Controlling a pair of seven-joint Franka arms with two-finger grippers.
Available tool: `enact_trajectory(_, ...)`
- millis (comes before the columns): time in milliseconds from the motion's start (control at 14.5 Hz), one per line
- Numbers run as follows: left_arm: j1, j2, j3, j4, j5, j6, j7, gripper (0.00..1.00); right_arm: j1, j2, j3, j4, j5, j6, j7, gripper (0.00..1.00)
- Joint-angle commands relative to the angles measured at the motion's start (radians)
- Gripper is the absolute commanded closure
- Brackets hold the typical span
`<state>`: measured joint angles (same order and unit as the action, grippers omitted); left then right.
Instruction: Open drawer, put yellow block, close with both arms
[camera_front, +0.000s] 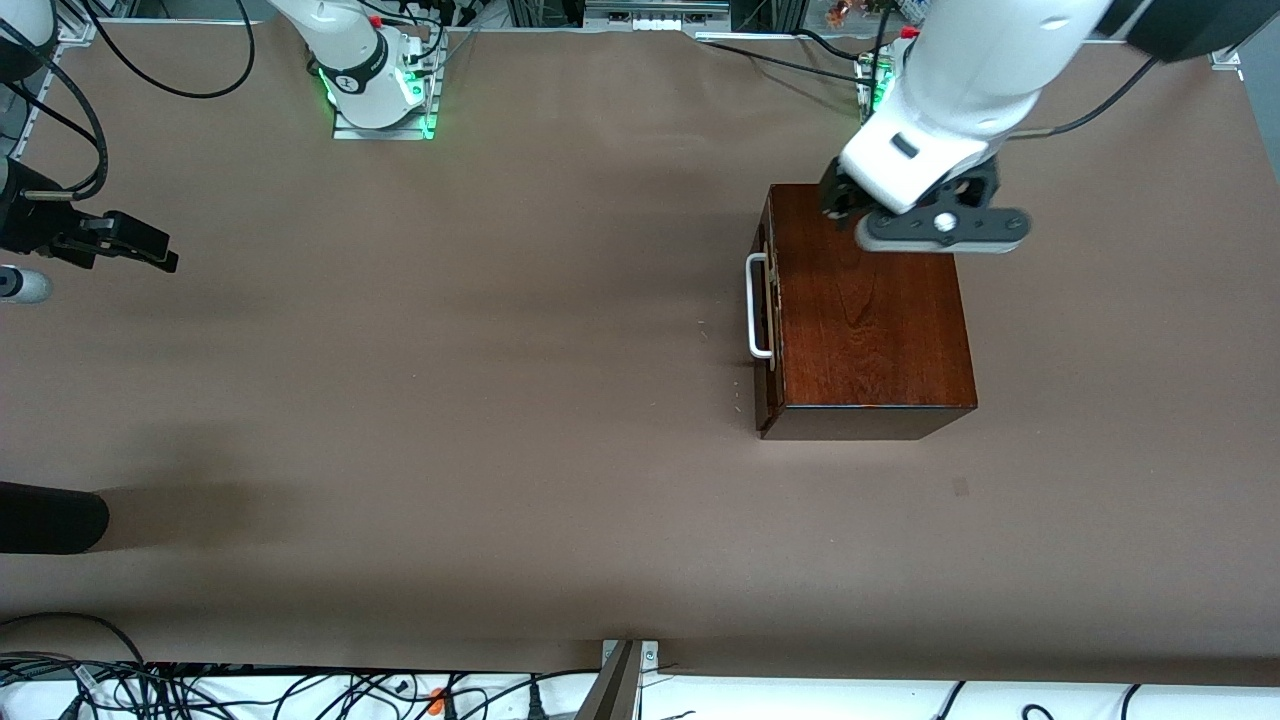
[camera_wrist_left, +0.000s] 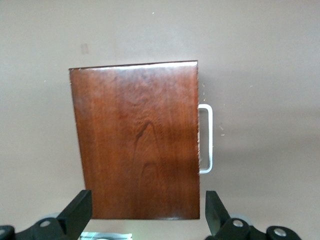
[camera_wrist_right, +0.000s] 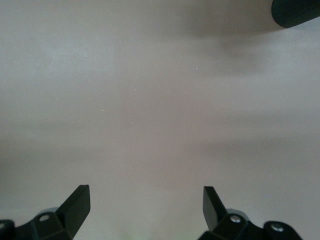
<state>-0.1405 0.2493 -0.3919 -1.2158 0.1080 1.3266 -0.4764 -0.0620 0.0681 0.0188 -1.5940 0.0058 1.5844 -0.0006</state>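
Note:
The dark mahogany box (camera_front: 870, 310) stands on the brown table toward the left arm's end. The drawer is shut in it; its dark front (camera_front: 768, 320) and white U-shaped handle (camera_front: 757, 305) face the right arm's end. My left gripper (camera_front: 880, 210) hangs open and empty over the end of the box nearest the robot bases. In the left wrist view the box top (camera_wrist_left: 137, 140) and handle (camera_wrist_left: 206, 140) show past my open left gripper (camera_wrist_left: 147, 215). My right gripper (camera_front: 150, 250) is open and empty at the right arm's end, over bare table (camera_wrist_right: 145, 207). The yellow block is out of view.
A black rounded object (camera_front: 50, 517) lies at the right arm's end, nearer the front camera; it also shows in the right wrist view (camera_wrist_right: 297, 12). A small silver wrist camera is mounted near the right gripper. Cables run along the table's edges.

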Motion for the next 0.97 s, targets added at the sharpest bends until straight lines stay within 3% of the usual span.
enact_trajectory(0,0.035,-0.113,0.107,-0.109,-0.095,0.01,0.119,0.0,-0.002,0.009,0.003,0.02,0.002,-0.006,0.008,0.0)
enact_trajectory(346,0.03,-0.153,0.342,-0.194,-0.162,0.066,0.344,0.0,-0.002,0.007,0.001,0.02,0.002,-0.006,0.008,0.0)
enact_trajectory(623,0.03,-0.243,0.396,-0.384,-0.16,0.206,0.424,0.0,-0.002,0.007,0.003,0.02,0.002,-0.006,0.008,0.0)
enact_trajectory(899,0.029,-0.249,0.435,-0.393,-0.159,0.218,0.447,0.0,-0.004,0.009,0.001,0.02,0.002,-0.006,0.008,0.0)
